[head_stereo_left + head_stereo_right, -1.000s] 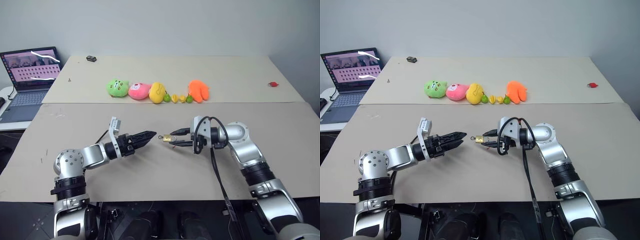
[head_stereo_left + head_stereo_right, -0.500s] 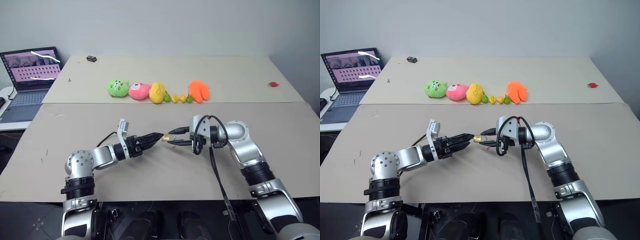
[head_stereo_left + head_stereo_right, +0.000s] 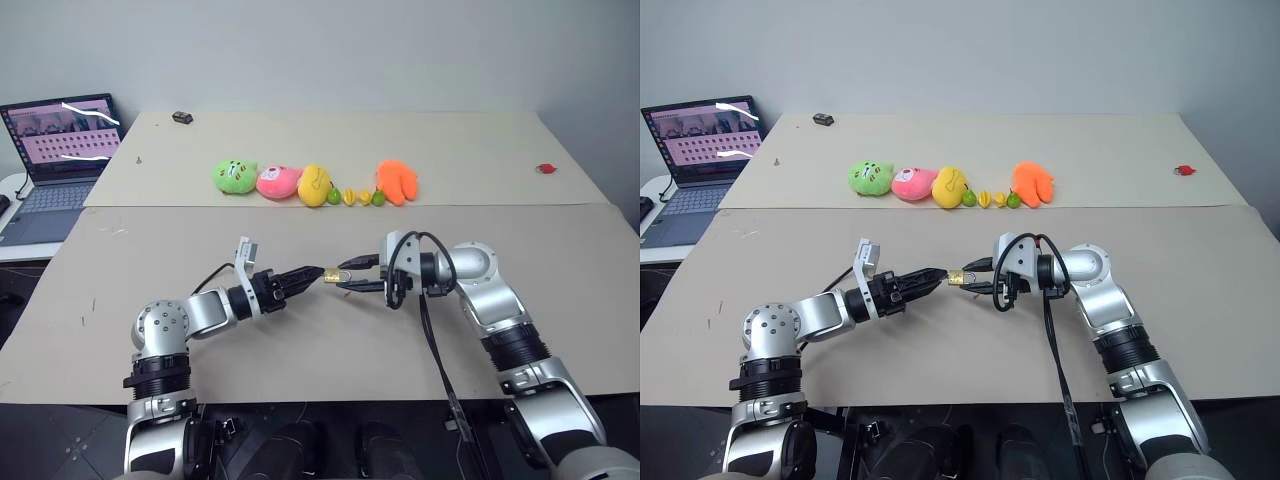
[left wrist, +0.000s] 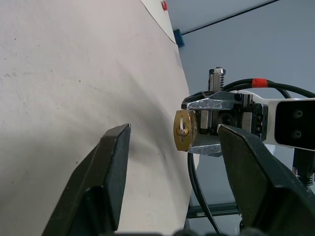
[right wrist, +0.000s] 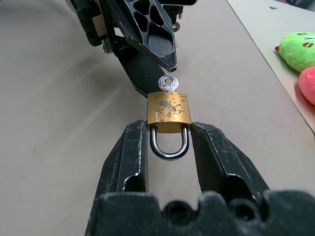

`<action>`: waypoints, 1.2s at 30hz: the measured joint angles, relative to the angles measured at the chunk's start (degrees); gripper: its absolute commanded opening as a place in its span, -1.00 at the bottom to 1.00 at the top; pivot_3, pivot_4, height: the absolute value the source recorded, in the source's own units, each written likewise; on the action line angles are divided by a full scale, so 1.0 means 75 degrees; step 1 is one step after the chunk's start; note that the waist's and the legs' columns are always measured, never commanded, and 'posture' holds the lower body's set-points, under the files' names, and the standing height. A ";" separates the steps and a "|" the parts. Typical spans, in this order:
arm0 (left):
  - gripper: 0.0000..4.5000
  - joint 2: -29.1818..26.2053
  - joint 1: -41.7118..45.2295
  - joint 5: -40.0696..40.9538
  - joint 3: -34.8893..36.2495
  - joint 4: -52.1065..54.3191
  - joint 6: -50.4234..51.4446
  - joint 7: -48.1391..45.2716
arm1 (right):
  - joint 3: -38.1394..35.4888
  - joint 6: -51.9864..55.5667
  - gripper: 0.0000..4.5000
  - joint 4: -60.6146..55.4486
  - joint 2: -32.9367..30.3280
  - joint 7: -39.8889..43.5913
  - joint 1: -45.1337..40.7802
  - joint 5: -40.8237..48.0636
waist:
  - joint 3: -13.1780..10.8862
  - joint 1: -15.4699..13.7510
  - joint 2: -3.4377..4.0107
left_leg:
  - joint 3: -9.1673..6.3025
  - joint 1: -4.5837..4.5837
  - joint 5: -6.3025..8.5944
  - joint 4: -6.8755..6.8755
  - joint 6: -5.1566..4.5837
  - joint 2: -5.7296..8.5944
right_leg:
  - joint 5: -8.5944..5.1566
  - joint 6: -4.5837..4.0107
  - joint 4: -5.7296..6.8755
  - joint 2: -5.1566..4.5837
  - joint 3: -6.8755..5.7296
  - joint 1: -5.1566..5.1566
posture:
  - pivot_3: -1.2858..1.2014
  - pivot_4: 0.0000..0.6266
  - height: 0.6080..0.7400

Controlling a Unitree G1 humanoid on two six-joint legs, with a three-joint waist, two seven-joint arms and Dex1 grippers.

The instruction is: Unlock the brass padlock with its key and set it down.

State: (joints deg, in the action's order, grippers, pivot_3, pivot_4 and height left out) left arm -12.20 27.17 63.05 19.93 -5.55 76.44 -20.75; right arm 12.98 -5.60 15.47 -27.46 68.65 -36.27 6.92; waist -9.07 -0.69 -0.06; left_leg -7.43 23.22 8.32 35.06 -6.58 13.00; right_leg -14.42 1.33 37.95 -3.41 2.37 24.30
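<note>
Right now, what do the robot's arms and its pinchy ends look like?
Both arms are shiny silver metal with round joints and black ribbed sections. Each end effector, left and right, has two black pointed fingers. A black cable loops along the right arm, with a red band near the wrist.

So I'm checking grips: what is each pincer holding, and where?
Right pincer clamps the brass padlock by its body's sides; left pincer holds nothing, fingers open around its key.

The padlock [image 5: 169, 112] hangs above the near table [image 3: 300, 350], between the left gripper [image 3: 312, 272] and right gripper [image 5: 169, 147] (key [image 5: 168, 83] facing left). Plush toys [image 3: 313, 184] line the far table; a laptop [image 3: 55, 150] sits far left.
</note>
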 measured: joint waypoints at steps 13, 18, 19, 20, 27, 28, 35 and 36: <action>-0.33 0.0134 0.0068 0.0001 -0.0140 -0.0119 -0.0002 -0.0020 | 0.0012 0.0000 -0.58 -0.0001 0.0008 -0.0001 0.0000 0.0000 | 0.0000 -0.0002 0.0000 | 0.0000 0.0000 0.0000 0.0000 -0.0001 0.0000 | 0.0000 0.0000 0.0000 0.0000 0.0000 0.0000 | 0.03 -0.52 1.00; -0.33 0.0127 0.0091 -0.0006 -0.0157 -0.0135 -0.0007 -0.0019 | 0.0012 0.0001 -0.58 -0.0001 0.0005 0.0002 0.0000 -0.0001 | 0.0000 -0.0005 0.0000 | 0.0000 0.0001 0.0001 0.0001 -0.0001 0.0000 | 0.0000 0.0000 -0.0002 0.0000 0.0000 0.0000 | 0.03 -0.52 1.00; -0.33 0.0121 0.0091 -0.0005 -0.0156 -0.0135 -0.0007 -0.0019 | 0.0012 0.0001 -0.58 -0.0001 0.0005 0.0003 0.0000 -0.0001 | 0.0000 -0.0004 0.0000 | 0.0001 0.0001 0.0000 0.0001 -0.0001 0.0000 | 0.0000 0.0000 -0.0001 0.0000 0.0000 0.0000 | 0.03 -0.52 1.00; -0.33 0.0101 0.0090 -0.0005 -0.0153 -0.0135 -0.0005 -0.0020 | 0.0012 0.0001 -0.58 -0.0001 0.0004 0.0003 0.0000 0.0000 | 0.0000 -0.0003 -0.0001 | 0.0000 0.0001 0.0000 0.0001 -0.0001 0.0000 | 0.0000 0.0000 -0.0001 0.0000 0.0000 0.0000 | 0.03 -0.52 1.00; -0.33 -0.0172 0.0023 0.0065 0.0016 -0.0151 0.0046 -0.0055 | 0.0013 0.0000 -0.58 -0.0001 -0.0045 0.0015 0.0001 -0.0004 | 0.0000 0.0013 -0.0001 | 0.0000 0.0001 0.0000 -0.0001 0.0000 0.0000 | 0.0000 0.0000 0.0001 0.0000 0.0001 0.0001 | 0.03 -0.52 1.00; -0.33 -0.0223 0.0023 0.0082 0.0078 -0.0184 0.0051 -0.0061 | 0.0013 0.0000 -0.58 -0.0001 -0.0049 0.0015 0.0001 -0.0005 | 0.0000 0.0011 0.0000 | 0.0000 0.0000 0.0000 -0.0002 0.0000 0.0000 | 0.0000 0.0000 0.0001 0.0001 0.0001 0.0002 | 0.03 -0.52 1.00; -0.33 -0.0190 0.0029 0.0095 0.0122 -0.0306 0.0020 -0.0109 | 0.0025 0.0001 -0.58 -0.0001 -0.0045 0.0010 0.0001 -0.0004 | 0.0000 0.0001 0.0000 | 0.0000 0.0001 0.0001 -0.0001 -0.0002 0.0000 | 0.0000 0.0000 -0.0004 0.0000 0.0000 0.0001 | 0.03 -0.52 1.00; -0.33 -0.0165 0.0029 0.0090 0.0104 -0.0308 0.0015 -0.0110 | 0.0025 0.0001 -0.58 -0.0001 -0.0045 0.0009 0.0001 -0.0004 | 0.0000 0.0001 -0.0001 | 0.0000 0.0001 0.0001 -0.0001 -0.0002 0.0000 | 0.0000 0.0000 -0.0004 0.0000 0.0000 0.0001 | 0.03 -0.52 1.00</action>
State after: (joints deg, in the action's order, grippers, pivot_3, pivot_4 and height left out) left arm -13.43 27.39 63.73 20.71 -7.86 76.56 -21.57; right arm 13.17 -5.59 15.46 -27.79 68.72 -36.26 6.89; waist -9.07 -0.68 -0.06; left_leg -7.43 23.23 8.32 35.05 -6.59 13.00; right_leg -14.42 1.33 37.92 -3.41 2.37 24.31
